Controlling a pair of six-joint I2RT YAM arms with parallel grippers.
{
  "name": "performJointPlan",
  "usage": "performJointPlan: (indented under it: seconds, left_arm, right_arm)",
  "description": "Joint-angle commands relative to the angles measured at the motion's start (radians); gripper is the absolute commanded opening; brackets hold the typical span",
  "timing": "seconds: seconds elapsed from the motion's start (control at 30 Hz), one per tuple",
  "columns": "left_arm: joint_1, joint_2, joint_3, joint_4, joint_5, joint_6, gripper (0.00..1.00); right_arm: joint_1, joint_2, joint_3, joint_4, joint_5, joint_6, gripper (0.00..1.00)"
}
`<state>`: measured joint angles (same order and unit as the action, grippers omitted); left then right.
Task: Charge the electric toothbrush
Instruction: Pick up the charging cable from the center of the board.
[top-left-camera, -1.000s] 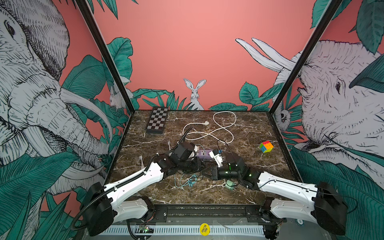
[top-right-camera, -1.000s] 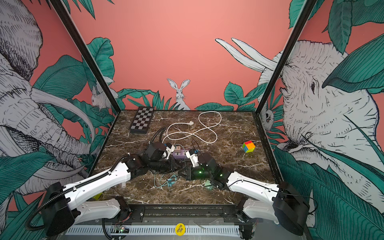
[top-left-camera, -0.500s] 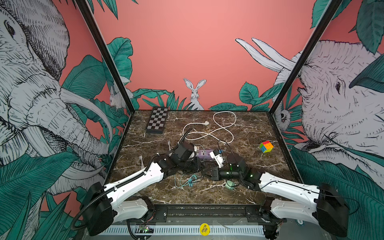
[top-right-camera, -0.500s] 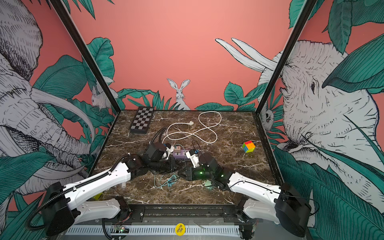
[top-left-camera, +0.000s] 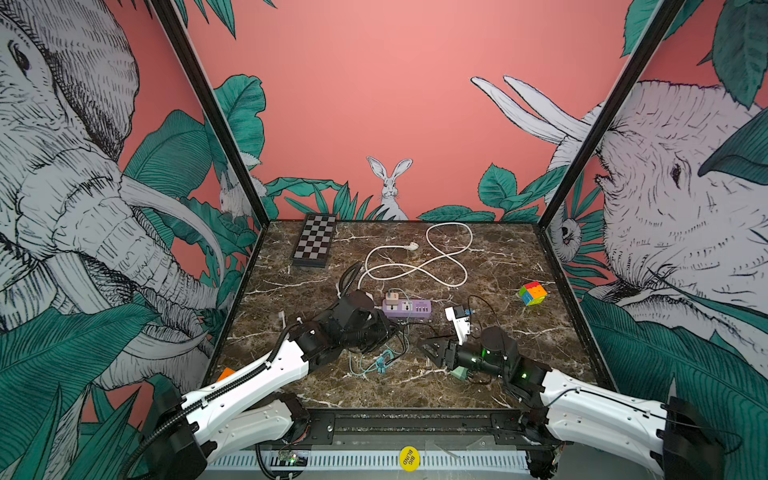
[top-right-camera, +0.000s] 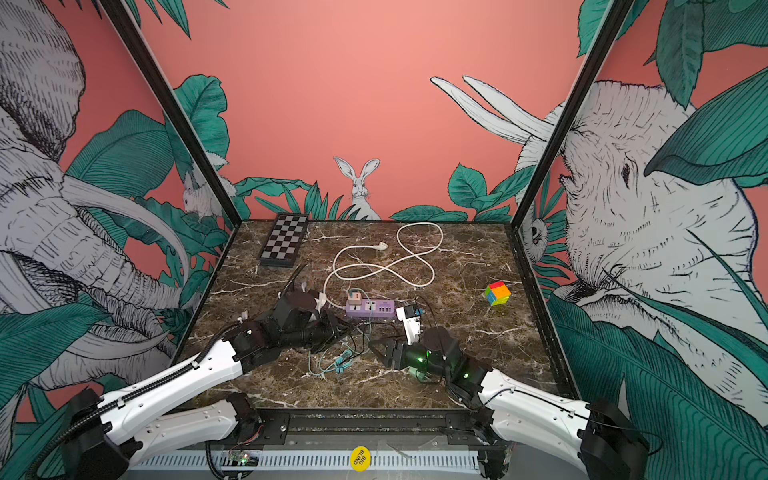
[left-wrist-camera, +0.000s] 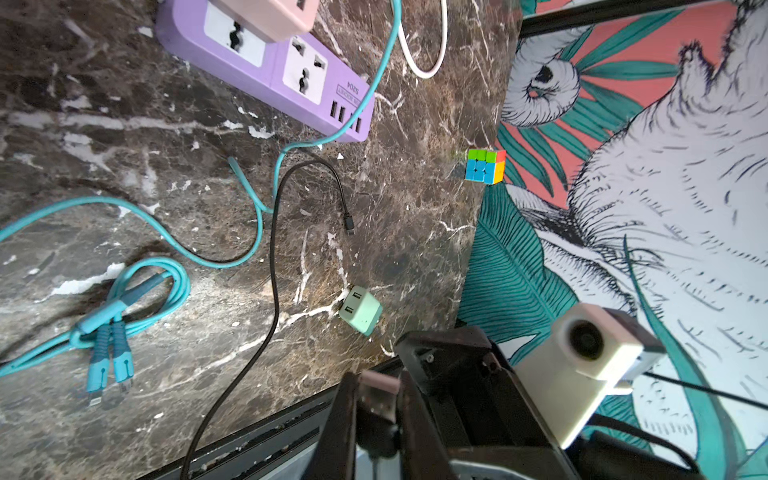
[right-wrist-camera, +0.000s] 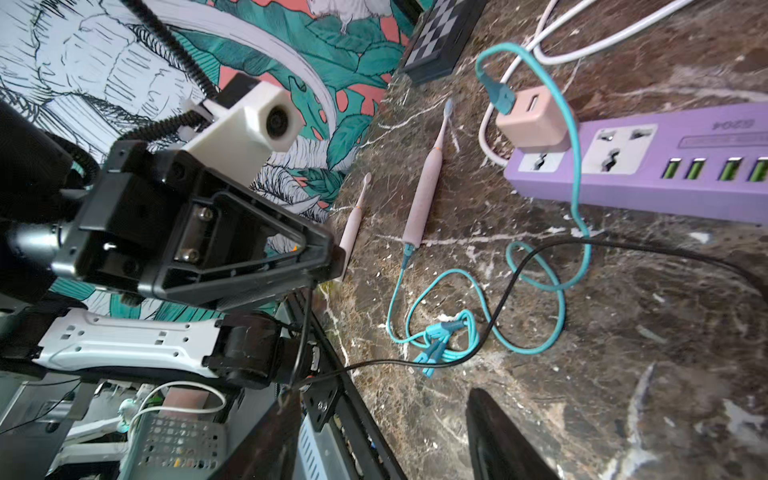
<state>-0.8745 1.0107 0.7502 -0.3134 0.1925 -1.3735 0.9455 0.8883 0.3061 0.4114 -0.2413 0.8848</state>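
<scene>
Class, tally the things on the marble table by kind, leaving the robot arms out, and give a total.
Cables: 3 (teal cable, black cable, white cord)
Adapters: 2 (pink adapter, mint adapter)
Power strip: 1
Toothbrushes: 2
Cube: 1
Chessboard: 1
Total: 10

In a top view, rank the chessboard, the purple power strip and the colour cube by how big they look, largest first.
1. chessboard
2. purple power strip
3. colour cube
The chessboard lies farthest from the camera yet still looks largest, so nearness does not muddy this order.
</scene>
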Motion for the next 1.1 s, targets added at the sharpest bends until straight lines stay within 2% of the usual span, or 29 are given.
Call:
performJointPlan:
  seconds: [0.0, 0.23, 0.43, 0.57, 1.07]
  left_arm:
    - [-0.003, -0.011, -0.02, 0.061, -0.026, -0.115, 0.0]
    - [-0.003, 0.039, -0.008, 0.091, 0.029, -0.146, 0.0]
    - [-0.003, 0.023, -0.029, 0.116, 0.005, -0.193, 0.0]
    - [-0.003, 0.006, -0.044, 0.144, -0.006, -0.235, 0.0]
    - [-0.003, -0.013, -0.074, 0.188, -0.005, -0.294, 0.0]
  right_arm:
    - [0.047, 0.017, 0.038, 0.153, 0.117, -0.1, 0.62]
    - [0.136, 0.042, 0.113, 0.047, 0.25, -0.273, 0.57]
    - [0.178, 0.139, 0.128, 0.133, 0.279, -0.276, 0.5]
    - [0.184, 0.146, 0.129, 0.138, 0.335, -0.289, 0.48]
    - [0.182, 0.235, 0.169, 0.206, 0.34, -0.281, 0.36]
